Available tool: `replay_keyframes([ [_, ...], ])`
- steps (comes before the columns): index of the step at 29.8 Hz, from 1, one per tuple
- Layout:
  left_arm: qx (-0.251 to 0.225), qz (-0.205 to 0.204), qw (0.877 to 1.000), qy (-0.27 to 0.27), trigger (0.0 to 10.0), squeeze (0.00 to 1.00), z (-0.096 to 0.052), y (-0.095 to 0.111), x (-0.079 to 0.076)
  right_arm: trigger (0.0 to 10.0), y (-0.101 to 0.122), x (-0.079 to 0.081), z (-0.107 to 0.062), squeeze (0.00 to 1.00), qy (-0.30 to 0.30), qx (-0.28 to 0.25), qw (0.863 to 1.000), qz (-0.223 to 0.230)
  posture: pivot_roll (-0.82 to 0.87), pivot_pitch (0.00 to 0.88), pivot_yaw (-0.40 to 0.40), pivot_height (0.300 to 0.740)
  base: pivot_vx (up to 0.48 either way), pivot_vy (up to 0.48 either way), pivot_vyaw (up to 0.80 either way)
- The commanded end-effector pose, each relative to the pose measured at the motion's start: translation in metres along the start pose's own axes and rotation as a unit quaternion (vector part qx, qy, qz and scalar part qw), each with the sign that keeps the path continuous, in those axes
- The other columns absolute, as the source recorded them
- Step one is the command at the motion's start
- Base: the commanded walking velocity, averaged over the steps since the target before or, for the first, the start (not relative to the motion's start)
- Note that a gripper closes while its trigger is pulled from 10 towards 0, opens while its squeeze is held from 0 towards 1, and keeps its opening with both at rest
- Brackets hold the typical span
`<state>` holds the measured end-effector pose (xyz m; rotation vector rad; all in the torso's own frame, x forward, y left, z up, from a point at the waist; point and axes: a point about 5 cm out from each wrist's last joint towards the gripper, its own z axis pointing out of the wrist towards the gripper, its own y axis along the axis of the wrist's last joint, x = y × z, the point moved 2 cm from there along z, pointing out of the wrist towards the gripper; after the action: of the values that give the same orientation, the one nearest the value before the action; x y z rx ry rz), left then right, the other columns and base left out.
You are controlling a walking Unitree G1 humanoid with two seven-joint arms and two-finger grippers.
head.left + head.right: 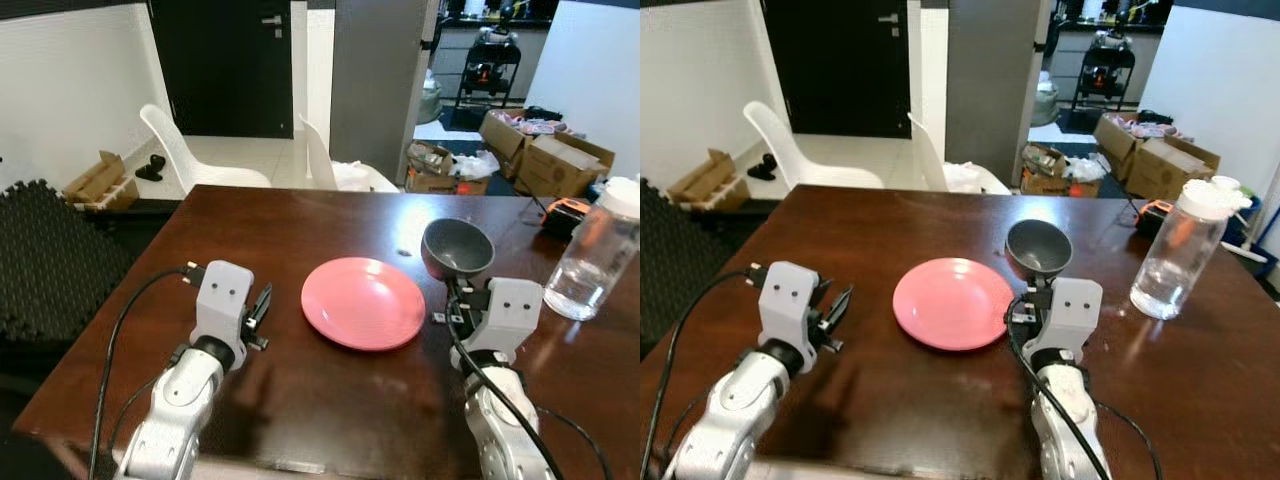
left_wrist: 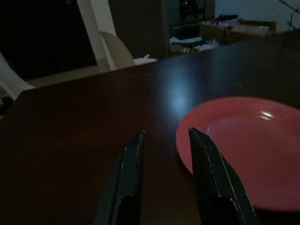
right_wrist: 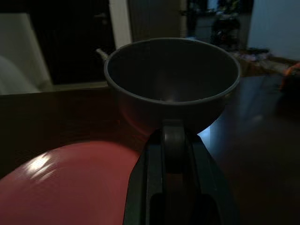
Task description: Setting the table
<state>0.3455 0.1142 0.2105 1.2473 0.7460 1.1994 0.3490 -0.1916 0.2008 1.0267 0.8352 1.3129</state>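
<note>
Left eye view: right hand (image 1: 453, 291) clamped on the grey bowl (image 1: 457, 248), held just right of the pink plate (image 1: 363, 302) on the tabletop (image 1: 300, 390). Plate lies leftward. Left hand (image 1: 262, 308) parted, empty, just left of the plate.

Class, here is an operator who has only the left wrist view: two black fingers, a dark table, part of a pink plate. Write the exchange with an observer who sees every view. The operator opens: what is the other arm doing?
Observer: The right gripper is shut on a grey bowl, held by its handle.
Operator: Where is the bowl relative to the plate?
Observer: Just beyond the pink plate's right edge, raised above the table.
Operator: Anything else on that side?
Observer: A clear water bottle with a white cap stands upright near the table's right edge.
</note>
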Motion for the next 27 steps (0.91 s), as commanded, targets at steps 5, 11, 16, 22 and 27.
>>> replay_keyframes([
  [5,0.014,0.004,1.0,0.002,10.0,0.0,-0.004,-0.007,0.004,10.0,0.0,0.002,-0.001,0.0,0.005,0.001,1.0,-0.006,0.06,0.101,0.082,0.74,0.424,0.0,0.0],
  [11,0.03,-0.013,0.999,-0.026,10.0,0.0,-0.009,-0.012,-0.002,10.0,-0.001,0.001,-0.003,0.0,0.006,0.004,1.0,-0.011,0.06,0.103,0.084,0.74,0.099,0.0,0.0],
  [16,0.053,-0.02,0.997,-0.052,10.0,0.0,-0.026,-0.019,0.001,10.0,-0.003,0.004,-0.01,0.0,0.023,0.018,0.999,-0.016,0.05,0.11,0.088,0.74,0.0,0.0,0.0],
  [22,0.071,-0.022,0.996,-0.039,10.0,0.0,-0.041,-0.027,0.015,10.0,-0.002,0.003,-0.021,0.0,0.031,0.028,0.999,-0.035,0.05,0.123,0.091,0.74,0.0,0.0,0.0],
  [27,0.09,-0.01,0.995,-0.038,10.0,0.0,-0.053,-0.033,0.021,10.0,0.002,-0.017,-0.035,0.0,-0.006,0.047,0.992,-0.114,0.04,0.131,0.091,0.74,0.0,0.0,0.0],
])
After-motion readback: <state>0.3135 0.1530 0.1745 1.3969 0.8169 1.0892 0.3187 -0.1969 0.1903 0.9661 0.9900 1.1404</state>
